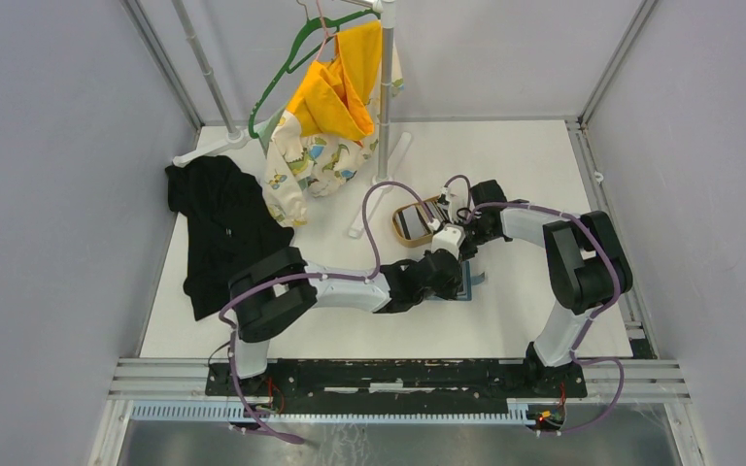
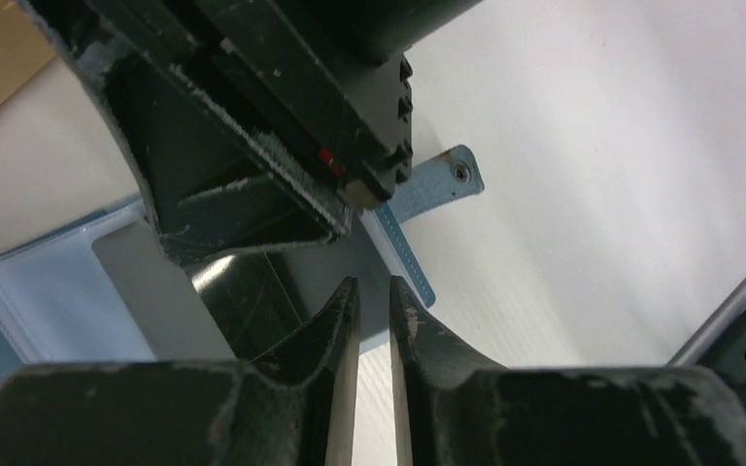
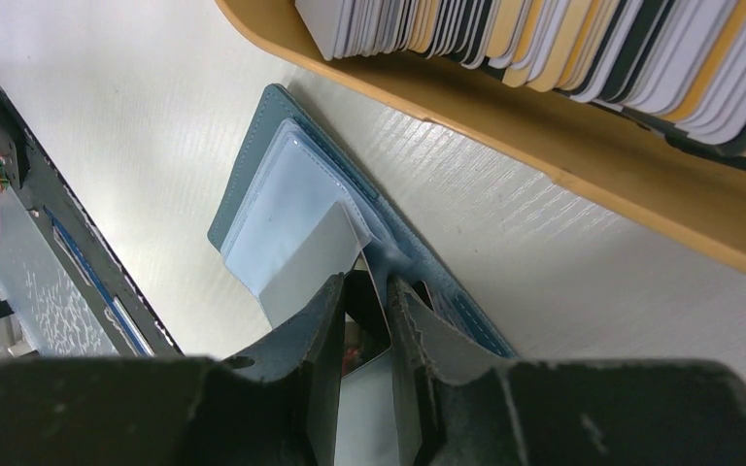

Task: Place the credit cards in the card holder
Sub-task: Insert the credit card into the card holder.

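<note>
While grey card (image 3: pixel 301 262) is held by right pincer (image 3: pixel 364 286), edge to be lined up with wallet (image 3: pixel 272 194) pocket, then pushed in flat. Left pincer (image 2: pixel 373 283) narrow, nothing seen inside.

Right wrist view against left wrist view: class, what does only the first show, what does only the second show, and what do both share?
Only right wrist: the credit cards standing on edge in the wooden tray. Only left wrist: the snap tab. Both: the card holder lying open on the table, with a grey card at its pocket.
</note>
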Controlling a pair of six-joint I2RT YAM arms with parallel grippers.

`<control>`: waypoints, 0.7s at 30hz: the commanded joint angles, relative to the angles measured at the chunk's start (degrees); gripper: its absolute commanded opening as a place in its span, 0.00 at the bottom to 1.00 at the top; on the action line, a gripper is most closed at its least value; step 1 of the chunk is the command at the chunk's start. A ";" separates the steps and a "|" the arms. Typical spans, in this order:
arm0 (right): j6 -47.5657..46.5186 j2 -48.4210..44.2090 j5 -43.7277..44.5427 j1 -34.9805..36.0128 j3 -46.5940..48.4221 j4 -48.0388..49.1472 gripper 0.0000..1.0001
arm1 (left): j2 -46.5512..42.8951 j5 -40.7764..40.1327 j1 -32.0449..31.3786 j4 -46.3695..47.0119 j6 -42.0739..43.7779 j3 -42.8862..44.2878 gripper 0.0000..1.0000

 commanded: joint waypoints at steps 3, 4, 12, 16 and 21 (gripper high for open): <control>-2.84 1.28 5.13 -0.05 -1.77 -1.70 0.29 | 3.95 -6.02 -0.42 -2.51 -2.17 5.69 0.24; -2.87 1.35 5.11 -0.04 -1.79 -1.70 0.29 | 4.29 -6.55 -0.38 -2.81 -2.18 5.98 0.24; -2.97 1.16 5.13 -0.10 -1.72 -1.79 0.29 | 6.50 -11.21 -0.36 -7.95 -3.85 8.42 0.32; -3.14 1.05 4.75 -0.11 -1.57 -2.02 0.33 | 6.74 -13.72 -0.35 -9.69 -5.55 8.25 0.35; -3.88 0.76 4.04 -0.45 -1.02 -2.68 0.38 | 6.08 -15.84 -0.36 -10.41 -6.48 7.40 0.37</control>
